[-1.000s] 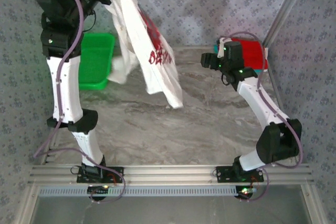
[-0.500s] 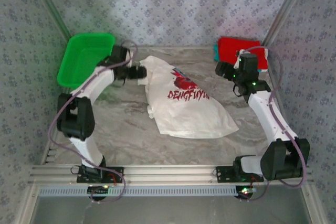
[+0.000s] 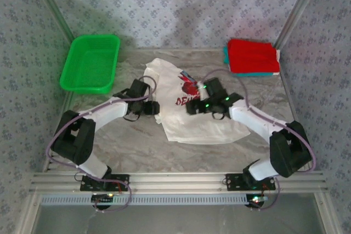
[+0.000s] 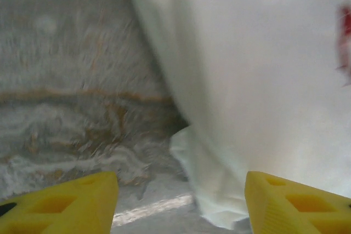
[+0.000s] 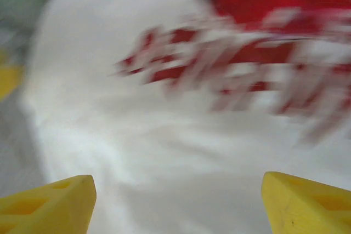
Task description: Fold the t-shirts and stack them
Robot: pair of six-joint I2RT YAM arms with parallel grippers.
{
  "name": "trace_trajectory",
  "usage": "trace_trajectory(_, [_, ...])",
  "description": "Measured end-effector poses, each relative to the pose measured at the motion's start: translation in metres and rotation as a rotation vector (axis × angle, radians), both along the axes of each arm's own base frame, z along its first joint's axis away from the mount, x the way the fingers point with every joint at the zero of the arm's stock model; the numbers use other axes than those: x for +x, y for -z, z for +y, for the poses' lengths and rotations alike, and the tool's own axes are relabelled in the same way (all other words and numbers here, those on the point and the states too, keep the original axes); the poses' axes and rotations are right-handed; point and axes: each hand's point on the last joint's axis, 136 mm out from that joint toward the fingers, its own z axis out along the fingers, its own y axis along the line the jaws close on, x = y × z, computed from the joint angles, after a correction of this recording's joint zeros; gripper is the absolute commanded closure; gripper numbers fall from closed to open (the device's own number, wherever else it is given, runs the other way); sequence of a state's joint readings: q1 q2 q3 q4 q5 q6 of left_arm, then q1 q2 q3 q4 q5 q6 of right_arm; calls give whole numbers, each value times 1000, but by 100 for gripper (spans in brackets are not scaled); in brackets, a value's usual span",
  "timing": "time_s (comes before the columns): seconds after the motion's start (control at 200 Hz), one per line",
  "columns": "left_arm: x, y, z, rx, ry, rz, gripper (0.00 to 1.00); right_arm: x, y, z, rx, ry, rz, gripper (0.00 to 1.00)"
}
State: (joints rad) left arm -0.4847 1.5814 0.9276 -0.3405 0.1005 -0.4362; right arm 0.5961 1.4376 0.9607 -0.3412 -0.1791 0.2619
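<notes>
Ahead of my left gripper [image 4: 181, 193], under my right gripper [image 5: 175, 195]: white t-shirt [image 3: 202, 126], rumpled. Both jaws wide, empty. Spreading step; next, likely pinch edges, pull flat.

A lab test cell: aluminium frame [image 3: 181, 180], patterned walls [image 3: 192, 4].

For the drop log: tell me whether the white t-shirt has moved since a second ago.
Yes. The white t-shirt has come down from hanging beside the green basket and lies on the table, right of the basket.
</notes>
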Motion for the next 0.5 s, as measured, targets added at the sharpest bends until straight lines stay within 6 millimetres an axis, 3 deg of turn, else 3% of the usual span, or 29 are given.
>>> trace_trajectory(0.105, [-10, 16, 13, 25, -39, 30, 44, -46, 3, 50, -40, -217, -69, 17])
trace_trajectory(0.2, [-11, 21, 21, 14, -80, 21, 46, -79, 21, 76, -92, -348, -95, 16])
trace_trajectory(0.4, [-13, 25, 45, 2, -170, -8, 44, -107, 77, 87, -264, -479, -78, 16])
trace_trajectory(0.5, [-15, 24, 50, 5, -186, -25, 44, -111, 99, 87, -343, -513, -76, 31])
